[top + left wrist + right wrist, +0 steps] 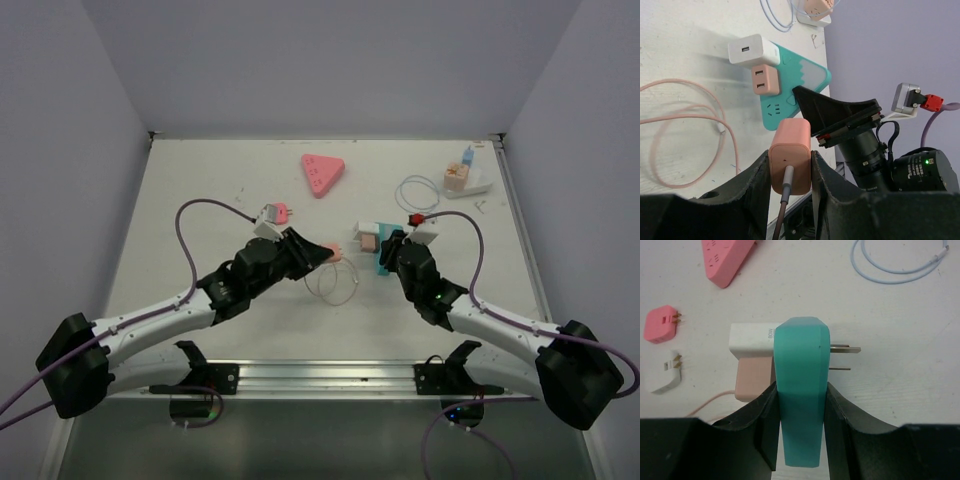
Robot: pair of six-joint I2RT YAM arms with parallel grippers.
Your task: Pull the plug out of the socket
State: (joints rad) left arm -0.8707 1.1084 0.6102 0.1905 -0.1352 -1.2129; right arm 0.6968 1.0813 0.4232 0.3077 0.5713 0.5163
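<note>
White table (200,180) — left fingers (757,187) pinch pink plug (790,152), right fingers (765,432) pinch teal socket (800,385) — white charger (751,337), peach adapter (753,381) plugged in.

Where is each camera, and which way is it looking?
Top camera: high behind the robot, looking down at the table; the left arm and right arm show, with the left pincer and right pincer near the middle.
Left wrist camera: on the left arm, looking along its pincer, which grips the pink plug.
Right wrist camera: on the right arm, looking down past its pincer, which grips the teal socket.
Shared: both wrist views show the teal socket with the white charger on it.
</note>
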